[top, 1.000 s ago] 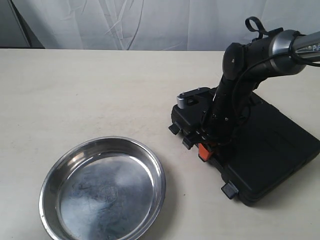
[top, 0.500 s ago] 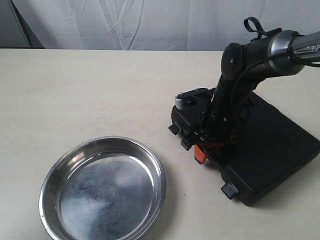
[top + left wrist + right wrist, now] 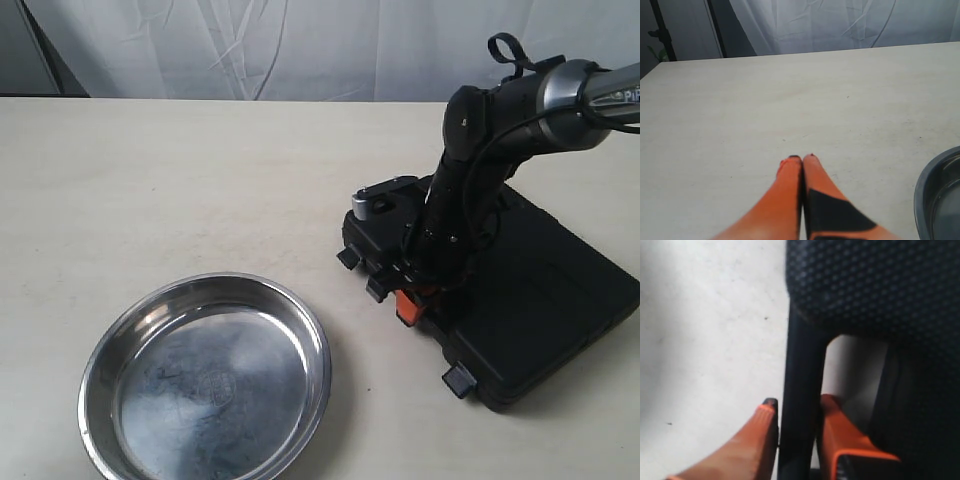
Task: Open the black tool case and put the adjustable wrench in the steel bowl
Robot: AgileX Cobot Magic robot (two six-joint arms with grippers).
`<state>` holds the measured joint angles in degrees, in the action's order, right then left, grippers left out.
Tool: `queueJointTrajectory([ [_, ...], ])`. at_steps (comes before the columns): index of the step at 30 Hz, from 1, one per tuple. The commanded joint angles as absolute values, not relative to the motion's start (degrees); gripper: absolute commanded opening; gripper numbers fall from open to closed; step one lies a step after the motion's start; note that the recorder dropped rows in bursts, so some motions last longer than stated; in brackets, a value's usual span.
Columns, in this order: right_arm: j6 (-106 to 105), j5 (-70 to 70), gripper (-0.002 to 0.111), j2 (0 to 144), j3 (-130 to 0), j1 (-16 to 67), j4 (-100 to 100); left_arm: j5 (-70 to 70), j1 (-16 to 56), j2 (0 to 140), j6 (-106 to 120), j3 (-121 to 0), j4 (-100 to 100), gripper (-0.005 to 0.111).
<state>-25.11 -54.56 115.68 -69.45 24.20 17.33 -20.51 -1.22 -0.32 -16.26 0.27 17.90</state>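
Observation:
The black tool case (image 3: 540, 295) lies flat at the right of the table, lid down. My right gripper (image 3: 407, 303) comes down onto its front edge. In the right wrist view the orange fingers of that gripper (image 3: 797, 405) are shut on the case's black handle bar (image 3: 801, 365), with the ribbed case (image 3: 875, 285) beyond. The steel bowl (image 3: 205, 375) sits at the front left with nothing in it; its rim (image 3: 927, 200) shows beside my left gripper (image 3: 802, 159), which is shut on nothing above bare table. The adjustable wrench is hidden.
A small silver and black piece (image 3: 380, 196) of my right gripper sticks out above the case's far left corner. Two latches (image 3: 348, 258) (image 3: 458, 380) jut from the case's front edge. Pale table (image 3: 200, 190) spreads between bowl and case; a white cloth hangs behind.
The right gripper shifted slightly left, then came back right to about where it was. Its grip on the handle is slightly wider.

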Motion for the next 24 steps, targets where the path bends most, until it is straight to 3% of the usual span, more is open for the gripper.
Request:
queueJointTrajectory([
  [1, -23.8, -54.1, 0.027, 114.5, -69.5, 24.2, 13.6, -19.5, -1.0, 0.0, -16.3, 0.0, 18.1, 0.000],
  [10, -23.1, -52.0, 0.027, 112.2, -69.5, 24.2, 13.3, -19.5, -1.0, 0.0, -16.3, 0.0, 18.1, 0.000],
  [11, -23.1, -52.8, 0.019, 112.1, -69.5, 24.2, 13.3, -19.5, -1.0, 0.0, -16.3, 0.0, 18.1, 0.000],
  [12, -23.1, -53.6, 0.003, 111.6, -69.5, 24.2, 13.3, -19.5, -1.0, 0.0, -16.3, 0.0, 18.1, 0.000],
  [13, -23.1, -53.9, 0.000, 110.9, -69.5, 24.2, 13.2, -19.5, -1.0, 0.0, -16.3, 0.0, 18.1, 0.000],
  [24, -17.4, -55.6, -0.001, 93.2, -72.1, 24.0, 1.3, -19.5, -1.0, 0.0, -16.3, 0.0, 18.1, 0.000],
])
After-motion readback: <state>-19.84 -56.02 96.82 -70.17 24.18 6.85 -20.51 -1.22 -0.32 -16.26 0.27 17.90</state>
